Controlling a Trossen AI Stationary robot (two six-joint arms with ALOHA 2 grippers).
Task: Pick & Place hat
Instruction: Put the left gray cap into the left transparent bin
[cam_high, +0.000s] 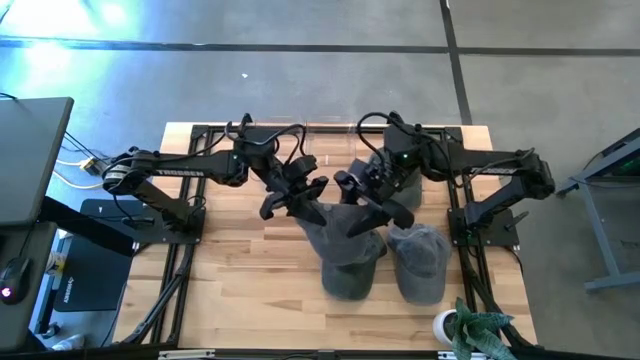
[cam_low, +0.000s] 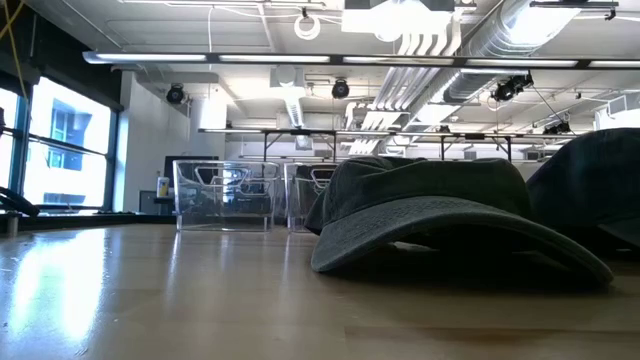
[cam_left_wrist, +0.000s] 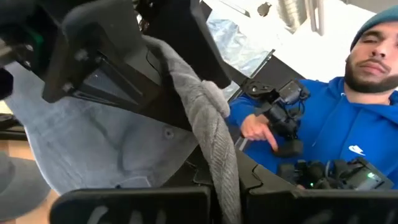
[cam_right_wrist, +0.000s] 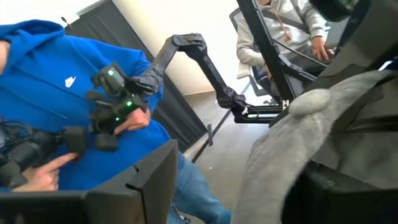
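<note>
I'm holding grey hat (cam_high: 335, 240) mid-surface (cam_high: 240, 290), just beside second hat (cam_high: 420, 262). Left tool (cam_high: 300, 200) clamped on hat fabric; right tool (cam_high: 365, 200) spreading wide, fabric lying against it. Backing right off slowly, checking cloth isn't snagging. Wrist views showing pinch; low view showing only brims resting.

wooden table (cam_high: 250, 290), four grey hats (cam_high: 420, 262), clear bins (cam_low: 222, 195)

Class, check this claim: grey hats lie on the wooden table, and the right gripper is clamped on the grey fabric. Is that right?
Not quite. It is the left gripper that is clamped on the grey fabric, as the left wrist view shows. Grey hats do lie on the wooden table.
</note>
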